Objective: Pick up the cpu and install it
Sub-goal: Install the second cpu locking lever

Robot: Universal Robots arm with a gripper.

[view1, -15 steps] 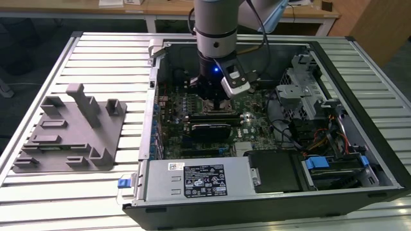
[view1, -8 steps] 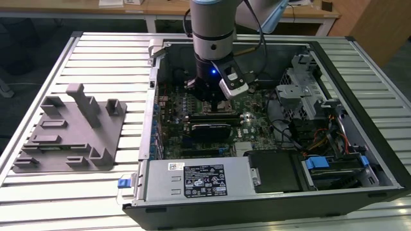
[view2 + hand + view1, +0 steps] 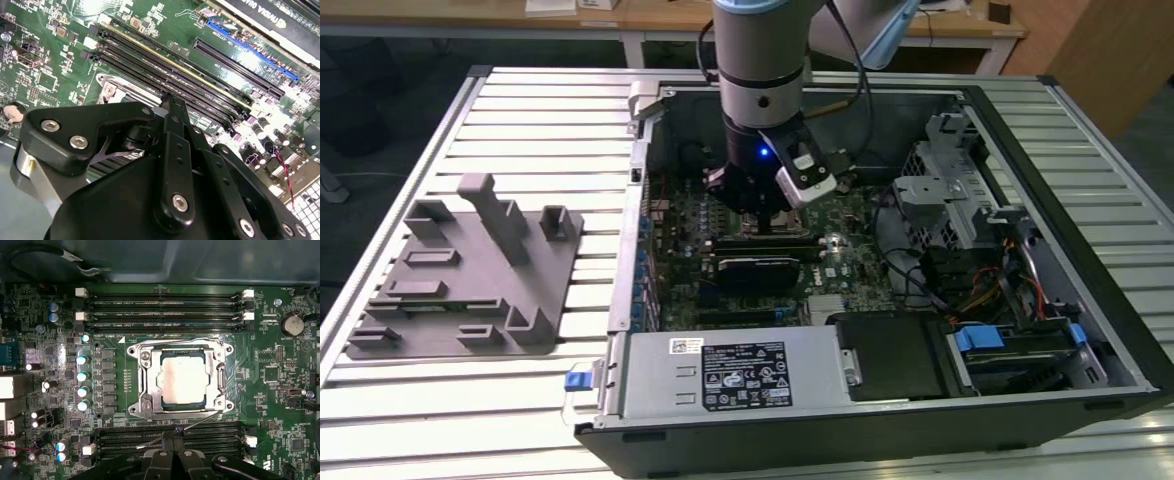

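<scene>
Sitting in the socket (image 3: 181, 381), the cpu (image 3: 181, 379) lies beyond the empty, pressed-together tool (image 3: 171, 436).

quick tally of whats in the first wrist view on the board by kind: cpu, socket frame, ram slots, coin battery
cpu: 1, seated in the socket
socket frame: 1
ram slots: 8, four above the socket and four below
coin battery: 1
gripper: 1, by the lower slots
total: 12

slatted metal table (image 3: 520, 110) carries open computer case (image 3: 1107, 350) and grey fixture (image 3: 467, 270).
</scene>
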